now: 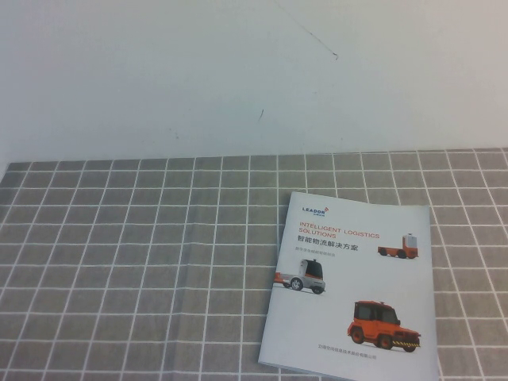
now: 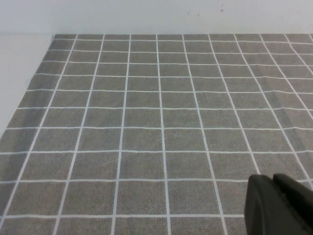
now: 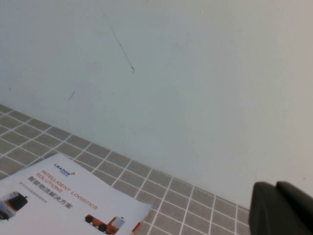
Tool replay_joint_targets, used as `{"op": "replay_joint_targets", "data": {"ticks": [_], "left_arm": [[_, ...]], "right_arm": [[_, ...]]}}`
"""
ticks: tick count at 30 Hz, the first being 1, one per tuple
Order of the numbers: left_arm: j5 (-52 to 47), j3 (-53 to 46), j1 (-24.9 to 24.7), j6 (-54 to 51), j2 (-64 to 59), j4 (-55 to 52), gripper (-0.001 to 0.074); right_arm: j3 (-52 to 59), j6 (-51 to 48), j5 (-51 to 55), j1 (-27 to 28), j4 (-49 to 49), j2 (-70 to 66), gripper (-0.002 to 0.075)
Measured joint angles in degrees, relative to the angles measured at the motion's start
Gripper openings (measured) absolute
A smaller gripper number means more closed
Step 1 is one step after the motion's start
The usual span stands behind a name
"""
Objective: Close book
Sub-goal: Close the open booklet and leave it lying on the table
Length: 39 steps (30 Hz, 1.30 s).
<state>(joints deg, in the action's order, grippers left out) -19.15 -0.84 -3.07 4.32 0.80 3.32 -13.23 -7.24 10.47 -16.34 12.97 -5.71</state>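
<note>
Thin, probably floppy book (image 1: pixel 353 286) lying cover-up, apparently shut, at right front of checked bench (image 1: pixel 119 262), likely best pinched at a free edge; left gripper (image 2: pixel 281 208) over bare cloth, right gripper (image 3: pixel 283 208) near the book, openings untellable.

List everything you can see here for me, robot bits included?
book: one, white cover with orange and white vehicles printed on it, lying flat with its cover up on the cloth's near right part.
tablecloth: one, grey with a white grid, under the book.
white surface: one, plain, beyond the cloth.
left gripper: one, black, partly seen in its wrist view, over bare cloth.
right gripper: one, black, partly seen in its wrist view, off the book.
</note>
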Motion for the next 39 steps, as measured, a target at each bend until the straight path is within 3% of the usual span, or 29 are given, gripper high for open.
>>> {"op": "replay_joint_targets", "data": {"ticks": [11,20,24,28,39], "left_arm": [[0.0,0.0,0.0,0.0,0.0,0.0,-0.0003],[0.0,0.0,0.0,0.0,0.0,-0.03,-0.0003],[0.0,0.0,0.0,0.0,0.0,-0.12,-0.0003],[0.0,0.0,0.0,0.0,0.0,-0.12,-0.0003],[0.0,0.0,0.0,0.0,0.0,-0.12,-0.0003]], "right_arm": [[2.46,0.0,-1.88,1.13,-2.25,0.0,-0.0002],[13.98,0.31,-4.24,13.59,-8.5,4.45,-0.0002],[14.75,0.31,0.74,16.6,-10.09,6.2,-0.0002],[14.75,0.31,7.83,17.07,-10.48,6.34,-0.0002],[14.57,0.44,8.71,17.07,-10.65,6.34,-0.0002]]}}
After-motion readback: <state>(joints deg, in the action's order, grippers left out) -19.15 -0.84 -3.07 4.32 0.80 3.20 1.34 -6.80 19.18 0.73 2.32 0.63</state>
